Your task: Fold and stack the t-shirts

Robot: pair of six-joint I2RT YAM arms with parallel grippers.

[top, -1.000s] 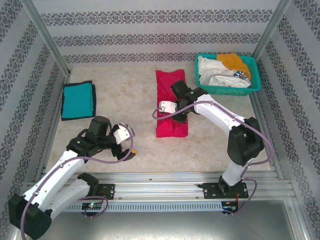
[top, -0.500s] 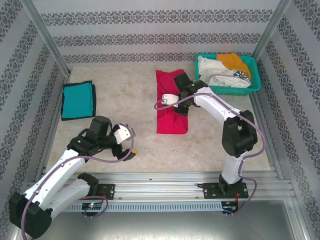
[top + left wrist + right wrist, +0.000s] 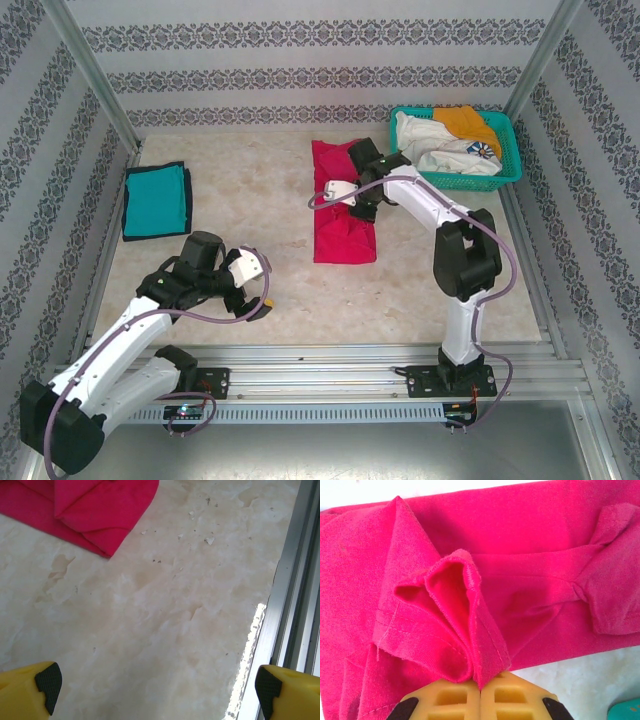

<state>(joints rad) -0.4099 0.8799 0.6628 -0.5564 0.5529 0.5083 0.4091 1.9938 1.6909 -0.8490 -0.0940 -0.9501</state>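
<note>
Pink-red t-shirt: plain, folded into a long narrow strip, lying flat mid-table with its length running near to far. In the right wrist view a hemmed fold is bunched up off the layers and pinched in the closed right gripper; a sleeve sits at the right edge.

Teal t-shirt: dark edging, folded into a neat rectangle, flat at the far left of the table, well apart from the pink one.

White t-shirts and orange t-shirt: crumpled, unfolded, piled in the basket at far right.
</note>
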